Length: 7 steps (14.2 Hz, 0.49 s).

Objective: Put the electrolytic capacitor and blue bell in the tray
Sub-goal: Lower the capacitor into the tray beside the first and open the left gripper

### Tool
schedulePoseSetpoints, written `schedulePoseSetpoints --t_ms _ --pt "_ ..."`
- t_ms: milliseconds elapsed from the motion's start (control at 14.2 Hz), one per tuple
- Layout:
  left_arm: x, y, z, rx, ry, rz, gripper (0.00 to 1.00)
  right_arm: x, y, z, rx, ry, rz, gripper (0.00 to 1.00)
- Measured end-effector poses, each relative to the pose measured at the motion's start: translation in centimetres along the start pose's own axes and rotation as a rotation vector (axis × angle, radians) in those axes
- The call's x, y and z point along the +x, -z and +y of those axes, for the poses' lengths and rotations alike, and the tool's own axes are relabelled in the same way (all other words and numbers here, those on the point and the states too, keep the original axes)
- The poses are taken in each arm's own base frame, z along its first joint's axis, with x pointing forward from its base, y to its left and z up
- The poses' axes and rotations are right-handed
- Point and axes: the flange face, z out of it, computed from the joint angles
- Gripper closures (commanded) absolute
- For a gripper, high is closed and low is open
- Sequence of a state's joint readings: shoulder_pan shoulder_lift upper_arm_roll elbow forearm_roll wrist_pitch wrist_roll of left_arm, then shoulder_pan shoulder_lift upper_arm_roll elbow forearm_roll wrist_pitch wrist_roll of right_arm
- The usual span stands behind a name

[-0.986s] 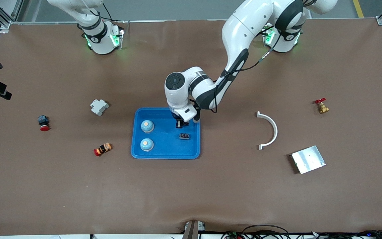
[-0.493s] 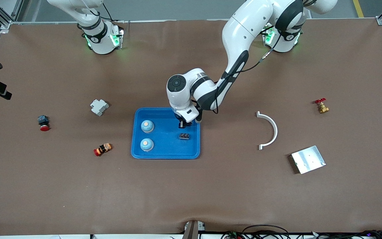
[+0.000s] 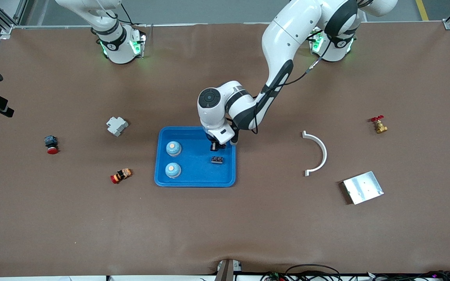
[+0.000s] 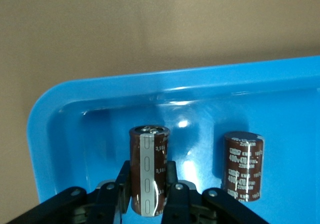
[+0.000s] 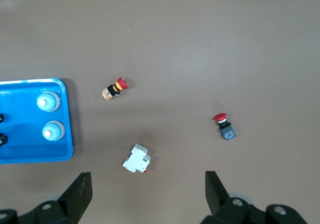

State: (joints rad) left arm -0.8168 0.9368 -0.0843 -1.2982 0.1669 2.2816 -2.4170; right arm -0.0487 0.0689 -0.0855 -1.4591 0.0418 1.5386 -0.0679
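The left gripper [image 4: 148, 196] grips a capacitor [image 4: 148, 170] lying on its side in the blue tray [image 3: 195, 180], near its corner rim. A second capacitor [image 4: 243, 166] lies beside it. Two bells [image 3: 173, 148] sit at the tray's other end. The right gripper [image 5: 148, 196] waits with fingers apart, high over the table.

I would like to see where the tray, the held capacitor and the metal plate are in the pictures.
tray [image 3: 195, 177]: front view, bare floor near its front rim.
held capacitor [image 4: 148, 171]: left wrist view, middle of its body, on the grey stripe.
metal plate [image 3: 363, 187]: front view, centre of its top face.
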Motion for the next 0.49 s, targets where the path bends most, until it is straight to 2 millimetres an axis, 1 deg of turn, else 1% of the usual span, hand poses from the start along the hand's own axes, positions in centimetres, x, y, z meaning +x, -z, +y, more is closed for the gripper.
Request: schedulePoseSetpoints --t_ms 141,282,493 --pt "0.0 -0.1 0.0 0.000 -0.038 0.000 0.00 0.0 0.0 0.0 0.000 0.000 0.000 0.00" --pt "0.0 0.3 0.1 -0.006 -0.048 -0.006 0.00 0.0 0.0 0.0 0.000 0.000 0.000 0.00" --pt "0.3 2.4 1.1 -0.025 -0.051 -0.018 0.00 0.0 0.0 0.0 0.000 0.000 0.000 0.00"
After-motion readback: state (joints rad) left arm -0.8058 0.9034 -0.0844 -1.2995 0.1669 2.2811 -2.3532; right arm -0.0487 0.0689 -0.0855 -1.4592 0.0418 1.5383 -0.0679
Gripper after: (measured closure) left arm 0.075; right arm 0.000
